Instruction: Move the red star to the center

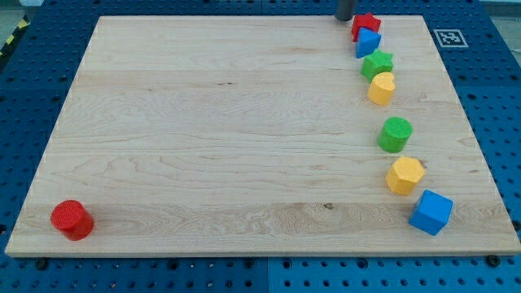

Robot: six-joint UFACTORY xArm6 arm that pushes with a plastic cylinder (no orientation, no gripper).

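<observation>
A red cylinder (pixel 72 220) sits at the tabletop's (pixel 228 122) bottom left corner, nearest the camera. The red star (pixel 365 24) lies at the view's top right edge, touching a blue block (pixel 368 43) below it. My tip (pixel 344 19), a bare rod with no hand and holding nothing, stands just left of the star.

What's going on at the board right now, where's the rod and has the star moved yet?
My tip sits at the view's top edge of the wooden board, just left of the red star block and close against it. The star is not yet moved: it heads a column of blocks down the view's right, with a blue triangular block and a green star block right below. A red cylinder stands alone at bottom left.
</observation>
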